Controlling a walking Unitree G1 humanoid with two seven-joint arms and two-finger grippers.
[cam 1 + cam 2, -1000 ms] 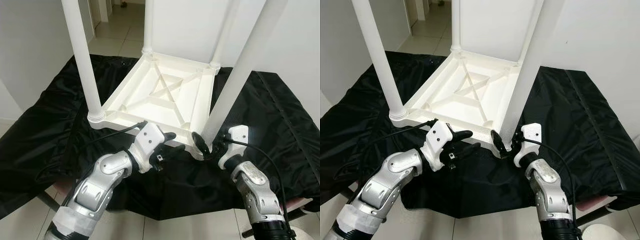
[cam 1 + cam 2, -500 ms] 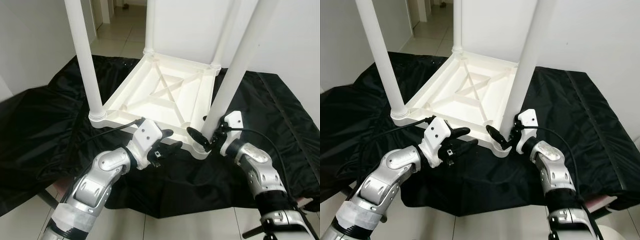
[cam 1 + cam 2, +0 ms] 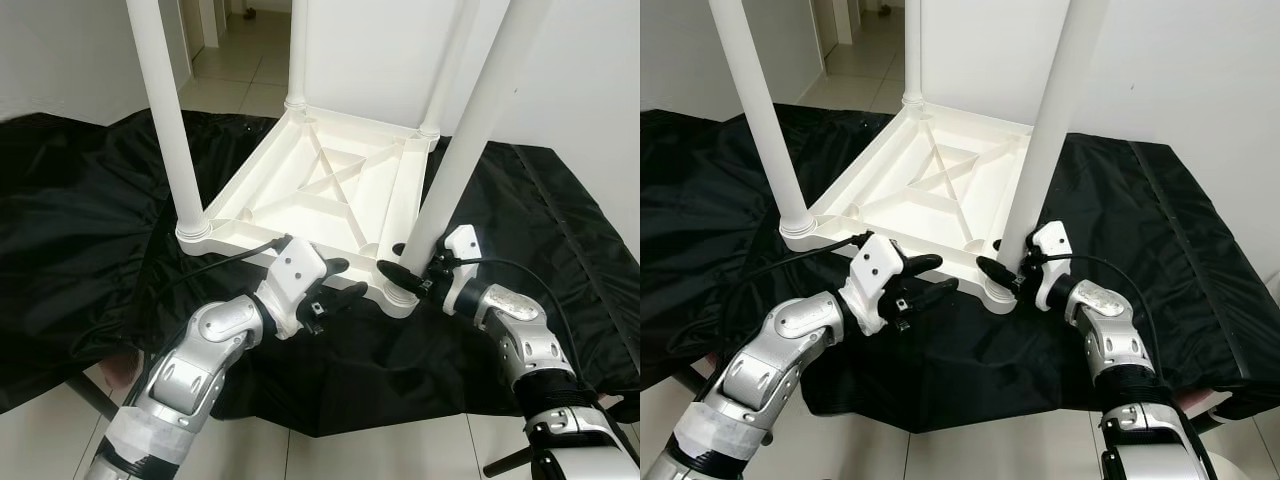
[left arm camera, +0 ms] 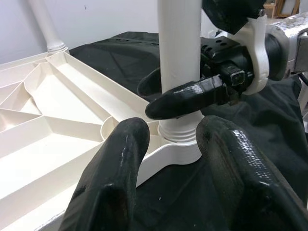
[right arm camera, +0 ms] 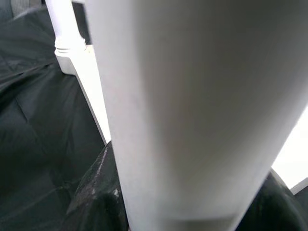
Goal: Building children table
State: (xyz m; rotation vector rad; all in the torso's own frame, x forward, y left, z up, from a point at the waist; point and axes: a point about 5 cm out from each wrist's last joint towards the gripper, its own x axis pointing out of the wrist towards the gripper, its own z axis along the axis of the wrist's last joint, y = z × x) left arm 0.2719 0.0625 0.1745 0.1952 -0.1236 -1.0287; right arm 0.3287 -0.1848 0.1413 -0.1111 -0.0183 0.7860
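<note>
A white plastic children's table (image 3: 320, 190) lies upside down on a black cloth, with its legs pointing up. My right gripper (image 3: 406, 262) is shut on the near right leg (image 3: 470, 130) just above its socket, one finger on each side. That leg (image 5: 192, 106) fills the gap between its fingers in the right wrist view. My left gripper (image 3: 348, 279) is open and hovers at the table's near edge, a little left of that socket. Through its own fingers (image 4: 115, 192) I see the leg (image 4: 179, 48) and a right gripper finger (image 4: 187, 96).
The near left leg (image 3: 165, 110) and two far legs (image 3: 296, 50) stand upright. The black cloth (image 3: 90, 220) drapes over the work surface and hangs off its near edge above the tiled floor (image 3: 330, 455). White walls stand at the left and behind, with a tiled hallway (image 3: 230, 70) beyond.
My right gripper has turned about the base of the near right leg, which now stands a little more upright. The cloth at the far left has risen. The left gripper has barely moved.
</note>
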